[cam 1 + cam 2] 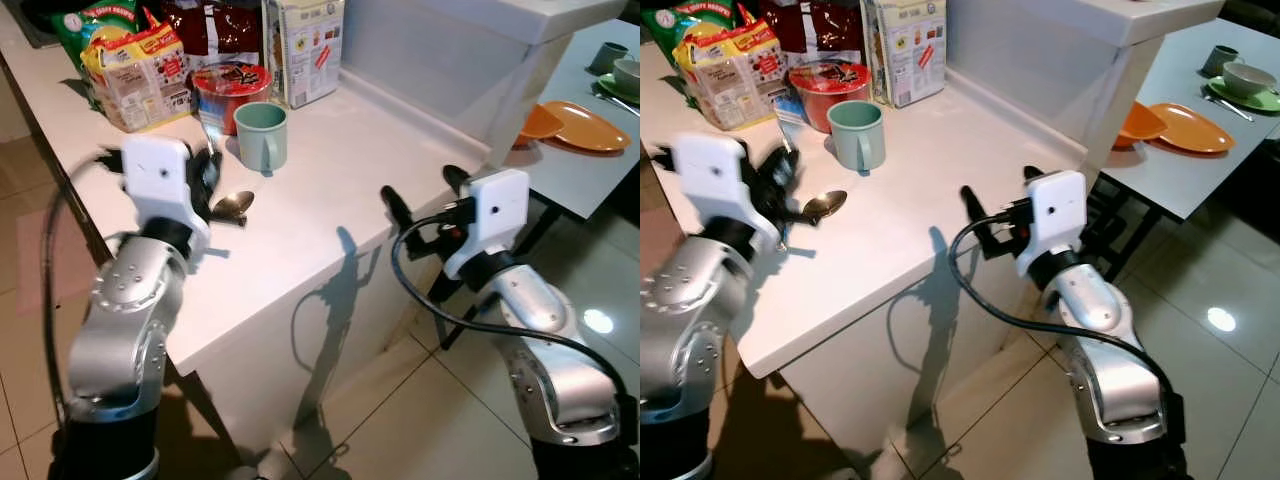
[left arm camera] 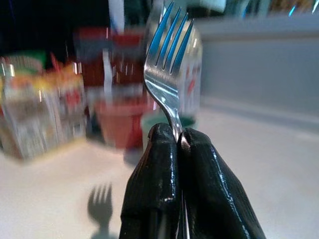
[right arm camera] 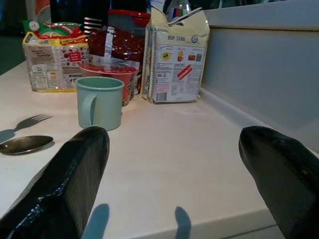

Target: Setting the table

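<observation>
Left gripper is clamped on a fork, apparently just picked up; right gripper, mid-frame, gapes empty. Next, carry the fork toward the plates upper right.

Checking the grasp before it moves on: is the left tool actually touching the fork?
Touching. In the left wrist view the left tool has both black fingers pressed shut around the handle of the fork, which sticks up between them.
</observation>
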